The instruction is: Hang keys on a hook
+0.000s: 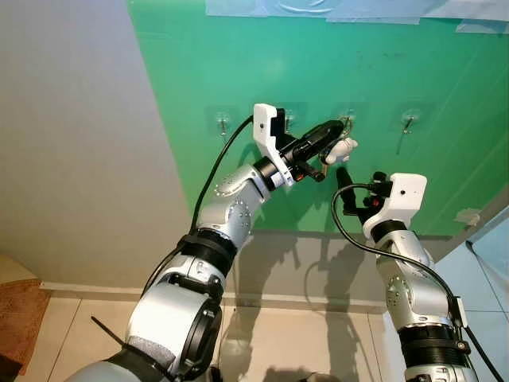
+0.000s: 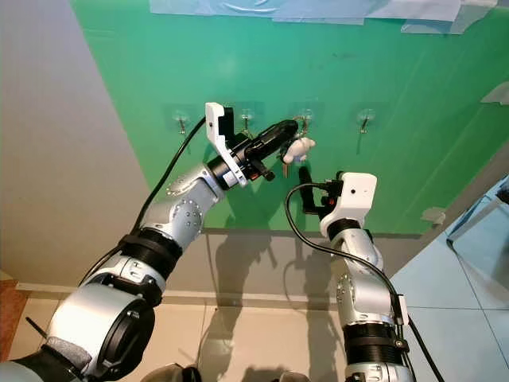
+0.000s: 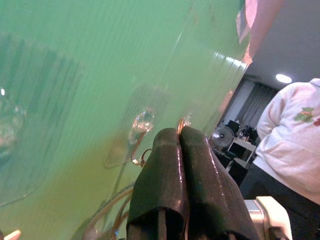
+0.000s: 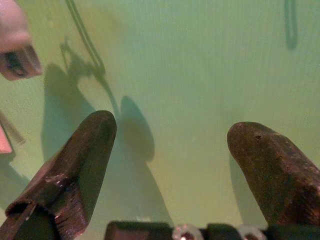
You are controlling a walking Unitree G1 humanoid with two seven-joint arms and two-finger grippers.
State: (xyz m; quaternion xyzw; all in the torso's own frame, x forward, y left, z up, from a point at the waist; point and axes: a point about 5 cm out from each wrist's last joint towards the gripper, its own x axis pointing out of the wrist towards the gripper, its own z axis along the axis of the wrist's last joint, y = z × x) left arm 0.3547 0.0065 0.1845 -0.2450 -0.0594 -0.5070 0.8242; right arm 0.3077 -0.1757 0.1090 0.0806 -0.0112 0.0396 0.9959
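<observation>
Keys (image 1: 340,149) with a white charm hang at a clear hook (image 1: 347,121) mid-frame on the green board (image 1: 445,72), their ring pinched by the left gripper (image 1: 340,126). Just below, the right gripper (image 1: 342,173) holds its fingers wide apart.

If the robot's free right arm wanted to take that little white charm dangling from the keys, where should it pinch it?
Probably across the white charm at its middle, coming from below. It hangs free beneath the key ring, which the left end effector holds up by the hook. The right end effector sits open just beneath it, against the green board.
</observation>
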